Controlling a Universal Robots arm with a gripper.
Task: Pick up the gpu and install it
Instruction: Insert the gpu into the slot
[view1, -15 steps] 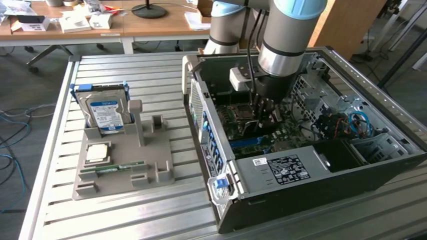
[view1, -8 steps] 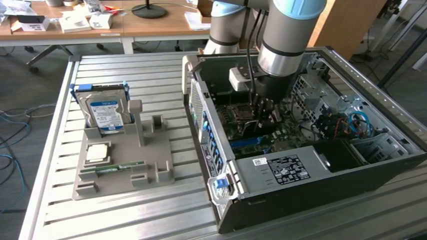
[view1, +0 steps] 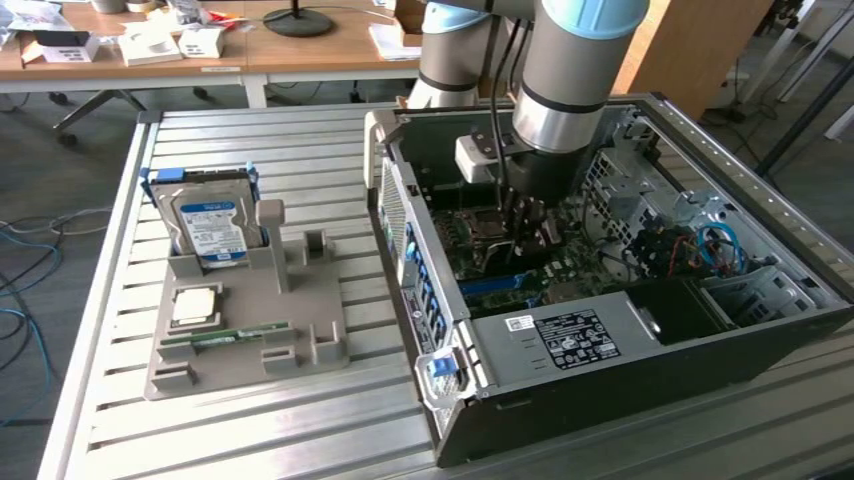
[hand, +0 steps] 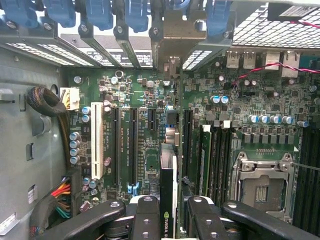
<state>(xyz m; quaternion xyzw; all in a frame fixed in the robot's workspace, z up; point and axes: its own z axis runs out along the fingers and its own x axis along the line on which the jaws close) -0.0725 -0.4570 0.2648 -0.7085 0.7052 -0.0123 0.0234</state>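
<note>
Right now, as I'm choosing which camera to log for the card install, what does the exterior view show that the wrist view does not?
Exterior view: the grey plastic parts tray holding the boxy silver hard drive with a blue label and the narrow green RAM stick. Wrist view: the gripper shut on the thin, dark, edge-on gpu, held over the board's slots, between a white expansion slot and the silver CPU socket. Shared: the green motherboard and the open dark metal computer case around it.
</note>
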